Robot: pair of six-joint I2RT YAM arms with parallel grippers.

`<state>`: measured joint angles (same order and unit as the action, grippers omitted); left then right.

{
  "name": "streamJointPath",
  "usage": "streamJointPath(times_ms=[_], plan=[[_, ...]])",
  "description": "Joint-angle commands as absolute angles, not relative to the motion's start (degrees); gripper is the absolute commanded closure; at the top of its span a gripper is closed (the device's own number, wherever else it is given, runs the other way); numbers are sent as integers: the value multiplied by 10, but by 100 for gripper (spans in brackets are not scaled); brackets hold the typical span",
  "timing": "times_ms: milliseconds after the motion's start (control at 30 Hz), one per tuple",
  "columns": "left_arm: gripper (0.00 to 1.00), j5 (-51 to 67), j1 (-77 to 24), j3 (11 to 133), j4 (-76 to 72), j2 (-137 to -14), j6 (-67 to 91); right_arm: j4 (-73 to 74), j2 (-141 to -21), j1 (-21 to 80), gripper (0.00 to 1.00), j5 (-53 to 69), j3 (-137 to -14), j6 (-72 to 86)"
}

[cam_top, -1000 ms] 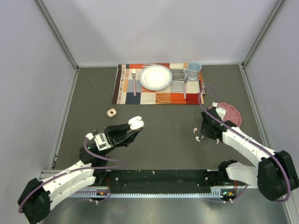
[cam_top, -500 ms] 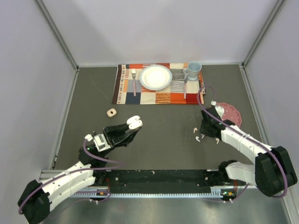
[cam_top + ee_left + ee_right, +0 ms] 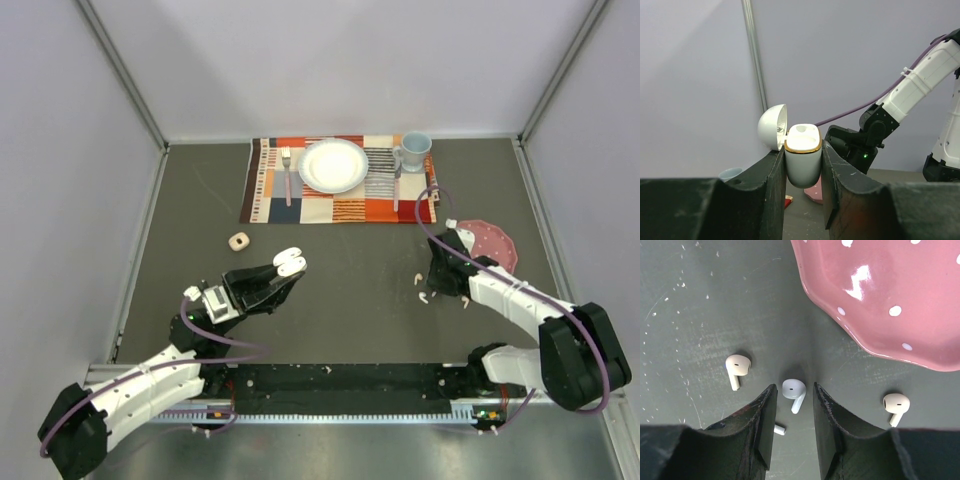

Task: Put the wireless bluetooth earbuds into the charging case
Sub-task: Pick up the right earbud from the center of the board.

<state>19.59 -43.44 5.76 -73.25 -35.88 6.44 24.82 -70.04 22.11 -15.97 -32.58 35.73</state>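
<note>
My left gripper (image 3: 286, 268) is shut on the white charging case (image 3: 802, 160), which it holds upright off the table with its lid flipped open (image 3: 773, 126). The case (image 3: 291, 263) shows in the top view too. My right gripper (image 3: 793, 387) is down at the table, open, its jaws straddling one white earbud (image 3: 793, 389) with a small gap on each side. Another earbud (image 3: 737, 365) lies to the left and one (image 3: 896, 404) to the right. A white stem tip (image 3: 779, 429) pokes out beside the left finger. From above, earbuds (image 3: 420, 288) lie at my right gripper (image 3: 437, 283).
A pink dotted plate (image 3: 880, 300) (image 3: 495, 243) lies just beyond the earbuds, by the right arm. At the back, a striped placemat (image 3: 340, 205) carries a white plate (image 3: 333, 165), a fork (image 3: 286, 170) and a blue cup (image 3: 414, 151). A small beige block (image 3: 238, 241) sits at the left.
My right gripper has shifted slightly and its jaws have narrowed around the earbud. The left arm with the case has barely moved.
</note>
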Motion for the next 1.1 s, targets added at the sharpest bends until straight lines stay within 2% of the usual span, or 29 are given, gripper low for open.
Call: streamJointPath(times_ms=[0, 67, 100, 167, 567, 867, 1067], plan=[[100, 188, -435, 56, -755, -361, 63, 232, -701, 214, 66, -169, -326, 347], [100, 188, -436, 56, -755, -362, 64, 232, -704, 214, 66, -170, -327, 345], [100, 189, -436, 56, -755, -363, 64, 231, -705, 214, 71, -169, -327, 346], [100, 189, -436, 56, -754, -365, 65, 229, -709, 214, 72, -168, -328, 345], [100, 185, -436, 58, -750, -361, 62, 226, -723, 213, 70, -163, -333, 339], [100, 188, -436, 62, -744, -367, 62, 227, -728, 214, 65, -161, -346, 330], [100, 193, -436, 69, -740, -368, 59, 230, -740, 214, 66, -156, -348, 329]])
